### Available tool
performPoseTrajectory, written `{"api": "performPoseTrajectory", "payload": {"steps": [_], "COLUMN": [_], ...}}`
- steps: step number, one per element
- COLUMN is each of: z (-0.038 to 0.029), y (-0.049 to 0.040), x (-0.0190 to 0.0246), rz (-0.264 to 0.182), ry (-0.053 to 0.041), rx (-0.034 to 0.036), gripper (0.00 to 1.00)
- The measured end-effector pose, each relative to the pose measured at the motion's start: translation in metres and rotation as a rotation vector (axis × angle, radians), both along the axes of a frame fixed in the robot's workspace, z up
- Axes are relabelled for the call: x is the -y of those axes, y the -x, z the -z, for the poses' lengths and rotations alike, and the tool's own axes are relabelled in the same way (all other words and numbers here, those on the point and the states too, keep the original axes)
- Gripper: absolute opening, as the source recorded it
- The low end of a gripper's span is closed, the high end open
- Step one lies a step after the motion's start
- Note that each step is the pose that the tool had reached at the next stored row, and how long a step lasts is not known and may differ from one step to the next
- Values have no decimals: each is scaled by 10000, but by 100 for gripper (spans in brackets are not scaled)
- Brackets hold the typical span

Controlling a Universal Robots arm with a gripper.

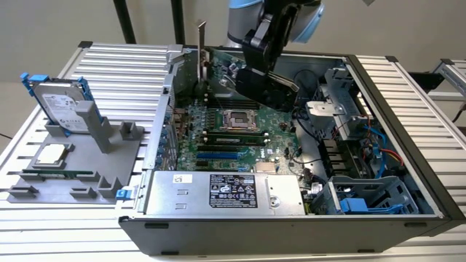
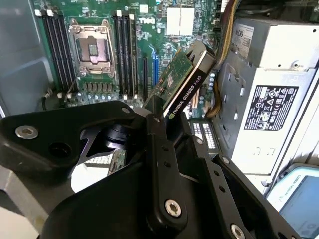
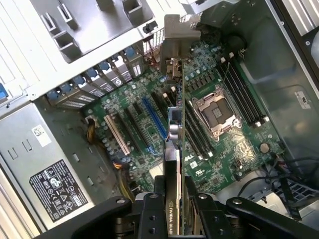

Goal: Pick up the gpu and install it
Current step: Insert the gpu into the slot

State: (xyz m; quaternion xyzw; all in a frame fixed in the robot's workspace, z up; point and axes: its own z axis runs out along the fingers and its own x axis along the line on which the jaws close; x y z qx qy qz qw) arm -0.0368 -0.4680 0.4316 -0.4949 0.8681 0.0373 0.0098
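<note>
Pinching the gpu (image 2: 185, 82) partway along its upper edge, my hand (image 2: 172, 127) has a black finger (image 2: 155, 144) pressed flat on each face of the card. The card hangs inside the open case (image 1: 291, 234), above the motherboard (image 1: 218, 139), and stands on edge. In the second wrist view its green board face looks toward the socket (image 2: 92, 47) and its black cooler face toward the power supply (image 2: 269, 99). In the first wrist view I see it edge-on, running away from my hand over the slots, with the blue slot (image 3: 154, 117) just to one side of it. Its silver bracket (image 3: 174, 45) is at the far end, near the case's rear wall. I cannot tell whether its lower edge touches a slot. In the exterior view my hand is in the far part of the case, and the bracket sticks up above the case's rim. Out on the table (image 1: 117, 60), at the exterior view's left, a grey holder (image 1: 109, 161) carries a hard drive (image 1: 62, 103) standing upright and a memory stick (image 1: 58, 174) lying flat, both well apart from the gpu.
</note>
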Motion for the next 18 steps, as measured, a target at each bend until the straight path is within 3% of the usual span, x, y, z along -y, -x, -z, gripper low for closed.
{"api": "performPoseTrajectory", "payload": {"steps": [18], "z": [0], "y": [-58], "x": [0], "rz": [-1818], "ry": [0], "rx": [0], "gripper": [0]}}
